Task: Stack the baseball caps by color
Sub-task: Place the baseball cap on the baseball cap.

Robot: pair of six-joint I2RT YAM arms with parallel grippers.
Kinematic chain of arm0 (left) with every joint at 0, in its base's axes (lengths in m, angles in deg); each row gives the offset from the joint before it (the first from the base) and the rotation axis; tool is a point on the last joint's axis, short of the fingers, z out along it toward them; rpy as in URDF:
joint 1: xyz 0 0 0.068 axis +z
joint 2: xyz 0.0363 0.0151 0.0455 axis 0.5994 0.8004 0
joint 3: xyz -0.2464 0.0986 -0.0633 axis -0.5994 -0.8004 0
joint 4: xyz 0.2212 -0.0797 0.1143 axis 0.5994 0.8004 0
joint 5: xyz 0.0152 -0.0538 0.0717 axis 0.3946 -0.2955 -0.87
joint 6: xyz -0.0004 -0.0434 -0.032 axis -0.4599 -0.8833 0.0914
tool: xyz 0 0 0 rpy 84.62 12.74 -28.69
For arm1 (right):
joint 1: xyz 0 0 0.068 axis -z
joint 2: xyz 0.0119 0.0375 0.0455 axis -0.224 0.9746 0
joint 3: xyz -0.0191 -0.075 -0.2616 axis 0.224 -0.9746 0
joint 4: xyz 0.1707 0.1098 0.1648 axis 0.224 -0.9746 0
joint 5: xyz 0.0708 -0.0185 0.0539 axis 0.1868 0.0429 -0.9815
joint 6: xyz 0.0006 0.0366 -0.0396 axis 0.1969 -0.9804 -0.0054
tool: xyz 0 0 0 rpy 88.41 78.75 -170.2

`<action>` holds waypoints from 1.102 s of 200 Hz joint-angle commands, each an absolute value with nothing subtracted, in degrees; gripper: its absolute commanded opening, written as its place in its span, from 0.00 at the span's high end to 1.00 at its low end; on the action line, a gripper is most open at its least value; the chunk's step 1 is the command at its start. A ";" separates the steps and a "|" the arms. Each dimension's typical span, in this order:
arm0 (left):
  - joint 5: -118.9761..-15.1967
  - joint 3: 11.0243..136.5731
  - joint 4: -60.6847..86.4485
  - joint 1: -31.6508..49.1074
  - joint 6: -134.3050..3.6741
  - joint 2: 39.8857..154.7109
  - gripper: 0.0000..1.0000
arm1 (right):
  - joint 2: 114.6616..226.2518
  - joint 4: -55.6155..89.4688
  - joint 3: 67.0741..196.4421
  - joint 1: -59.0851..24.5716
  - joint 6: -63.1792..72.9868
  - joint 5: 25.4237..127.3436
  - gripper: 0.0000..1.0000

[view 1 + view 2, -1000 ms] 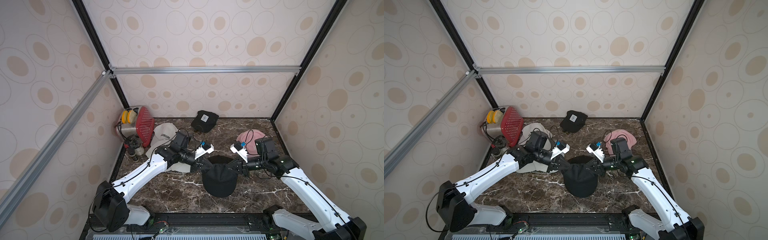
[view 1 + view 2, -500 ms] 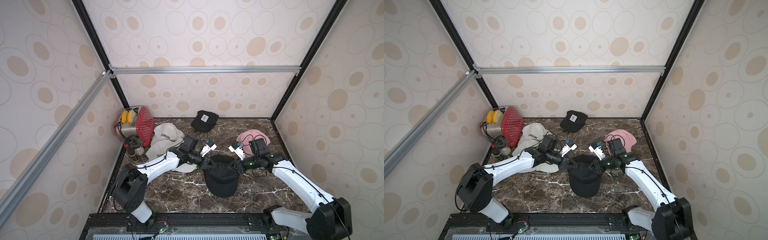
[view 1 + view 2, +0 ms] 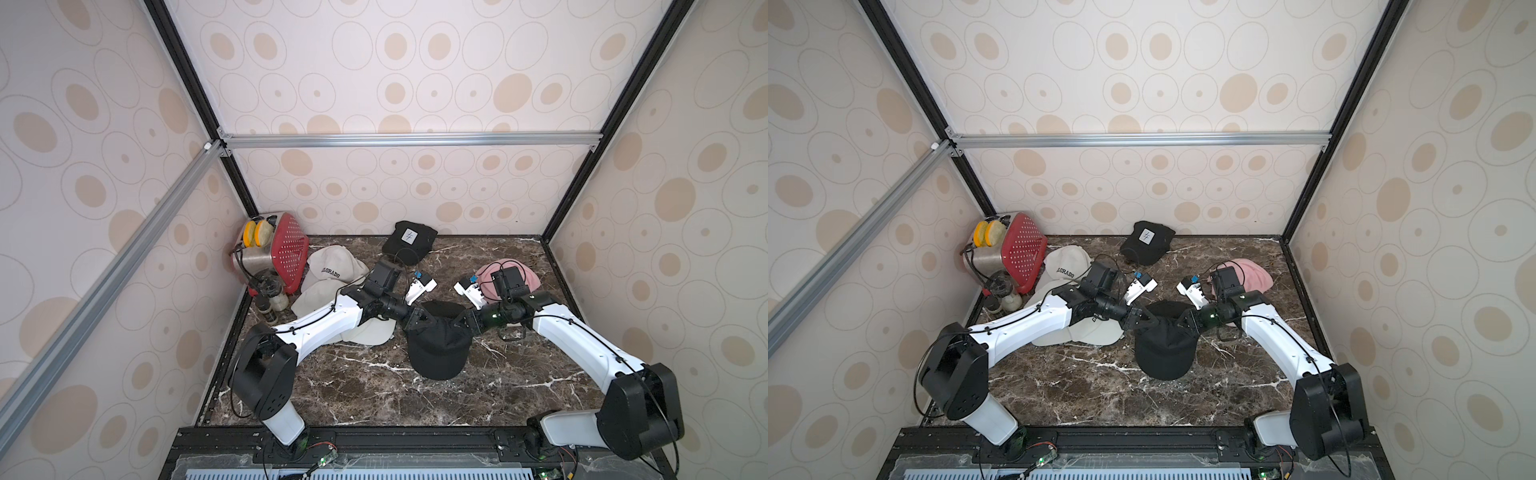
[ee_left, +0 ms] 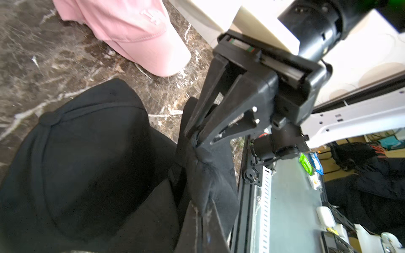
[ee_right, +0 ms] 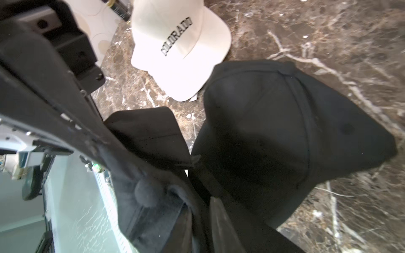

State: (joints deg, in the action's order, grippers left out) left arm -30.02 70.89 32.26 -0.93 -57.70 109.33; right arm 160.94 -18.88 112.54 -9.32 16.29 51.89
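marble table (image 3: 365,395) is slick, and that is my worry: if one side lets go before the other, i reckon the limp black cap (image 3: 436,353), held from both sides in mid-table, could swing or slide and land crooked. the left arm (image 3: 324,328) and right arm (image 3: 582,345) both lie low, elbows out, forearms angled inward so the wrists almost face each other across the cap. white caps (image 3: 332,270) lie on the left arm's side, the pink cap (image 3: 525,276) on the right arm's, the patched black cap (image 3: 409,245) apart by the back wall. the left gripper (image 3: 428,322) is clamped tight on one side of the held cap; the right gripper (image 4: 194,134) has its tips close together, a fold of the cloth bunched between them.
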 commanded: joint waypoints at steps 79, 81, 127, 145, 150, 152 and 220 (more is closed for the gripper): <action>-35.93 77.35 34.30 2.24 -57.22 116.85 0.95 | 154.14 -13.04 112.23 -9.09 8.64 73.84 0.23; -35.84 77.18 33.77 2.49 -57.50 116.85 0.96 | 153.86 -12.90 112.09 -9.10 8.56 73.91 0.23; -33.71 78.04 32.02 4.86 -58.81 121.71 0.94 | 147.47 -8.97 106.82 -9.09 8.89 67.46 0.07; -33.49 78.25 32.96 4.96 -57.05 123.32 0.90 | 148.18 -9.01 106.65 -9.13 8.66 65.26 0.06; -33.44 78.21 33.32 5.09 -56.63 123.57 0.89 | 148.57 -8.90 106.48 -9.14 8.58 64.23 0.06; -33.44 78.32 33.44 5.10 -56.45 123.69 0.89 | 148.74 -8.72 106.50 -9.19 8.58 63.69 0.06; -35.26 81.42 38.94 7.21 -52.20 125.84 0.73 | 151.64 -4.38 101.73 -9.12 5.53 56.50 0.05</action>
